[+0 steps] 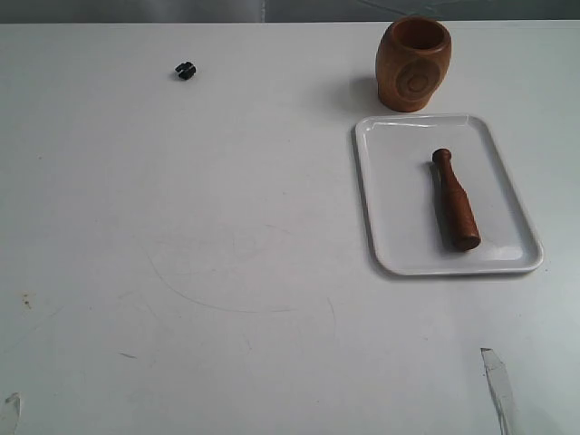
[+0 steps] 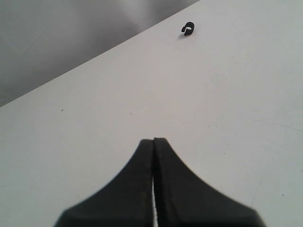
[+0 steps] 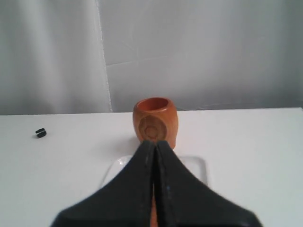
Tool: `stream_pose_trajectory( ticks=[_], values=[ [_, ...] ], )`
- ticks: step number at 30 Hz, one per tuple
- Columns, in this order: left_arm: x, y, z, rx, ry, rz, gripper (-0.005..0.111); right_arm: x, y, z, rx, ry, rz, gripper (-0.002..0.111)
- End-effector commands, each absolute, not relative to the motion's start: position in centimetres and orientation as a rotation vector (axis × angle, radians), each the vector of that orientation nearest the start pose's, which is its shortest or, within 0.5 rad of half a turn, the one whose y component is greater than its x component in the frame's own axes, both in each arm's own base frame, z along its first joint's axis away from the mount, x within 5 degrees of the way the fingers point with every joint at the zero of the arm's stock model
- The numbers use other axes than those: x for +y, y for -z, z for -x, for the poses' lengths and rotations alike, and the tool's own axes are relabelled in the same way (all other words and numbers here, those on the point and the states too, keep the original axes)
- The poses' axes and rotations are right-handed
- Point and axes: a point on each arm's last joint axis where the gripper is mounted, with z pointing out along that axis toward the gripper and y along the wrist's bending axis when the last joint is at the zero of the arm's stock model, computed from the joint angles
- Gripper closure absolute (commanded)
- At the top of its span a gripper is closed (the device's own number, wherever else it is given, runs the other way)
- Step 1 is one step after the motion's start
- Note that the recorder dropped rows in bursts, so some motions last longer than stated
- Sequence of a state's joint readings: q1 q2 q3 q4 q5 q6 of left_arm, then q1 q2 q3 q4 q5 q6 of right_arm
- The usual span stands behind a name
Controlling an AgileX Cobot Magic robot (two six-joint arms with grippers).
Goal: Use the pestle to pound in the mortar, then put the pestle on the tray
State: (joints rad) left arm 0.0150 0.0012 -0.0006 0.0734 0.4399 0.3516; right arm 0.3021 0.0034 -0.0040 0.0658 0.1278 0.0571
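The light brown wooden mortar (image 1: 413, 63) stands upright at the back right of the table, just behind the white tray (image 1: 399, 190). The dark reddish-brown pestle (image 1: 453, 201) lies flat on the tray, narrow knobbed end toward the mortar. In the right wrist view my right gripper (image 3: 155, 142) is shut and empty, pointing at the mortar (image 3: 155, 122), with the tray (image 3: 201, 164) partly hidden behind its fingers. My left gripper (image 2: 154, 140) is shut and empty above bare table, far from the tray.
A tiny black object (image 1: 186, 70) lies at the back left of the table and shows in the left wrist view (image 2: 189, 29) too. The table's far edge runs just behind the mortar, with a pale wall beyond it.
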Motion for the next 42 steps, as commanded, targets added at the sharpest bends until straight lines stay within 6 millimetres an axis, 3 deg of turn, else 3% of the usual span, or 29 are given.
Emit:
stream_pose_trajectory(
  ticks=[1, 6, 19, 28, 35, 42],
  values=[
    [0.3, -17.4, -5.1, 1.897, -0.302, -0.361, 0.107, 2.2, -19.4, -5.1, 1.73, -0.553, -0.016, 0.108],
    [0.3, -17.4, -5.1, 1.897, -0.302, -0.361, 0.107, 2.4, -18.2, -4.8, 1.874, -0.721, -0.232, 0.108],
    [0.3, -17.4, -5.1, 1.897, -0.302, -0.361, 0.107, 2.2, -18.3, -4.9, 1.863, -0.679, -0.203, 0.108],
    [0.3, -17.4, -5.1, 1.897, -0.302, -0.361, 0.107, 1.8, -18.3, -5.1, 1.805, -0.255, 0.261, 0.108],
    [0.3, -17.4, -5.1, 1.897, -0.302, -0.361, 0.107, 1.6, -18.4, -5.1, 1.796, -0.211, 0.26, 0.108],
    [0.3, -17.4, -5.1, 1.897, -0.302, -0.361, 0.107, 0.7, -18.4, -5.3, 1.809, -0.078, 0.107, 0.108]
  ],
)
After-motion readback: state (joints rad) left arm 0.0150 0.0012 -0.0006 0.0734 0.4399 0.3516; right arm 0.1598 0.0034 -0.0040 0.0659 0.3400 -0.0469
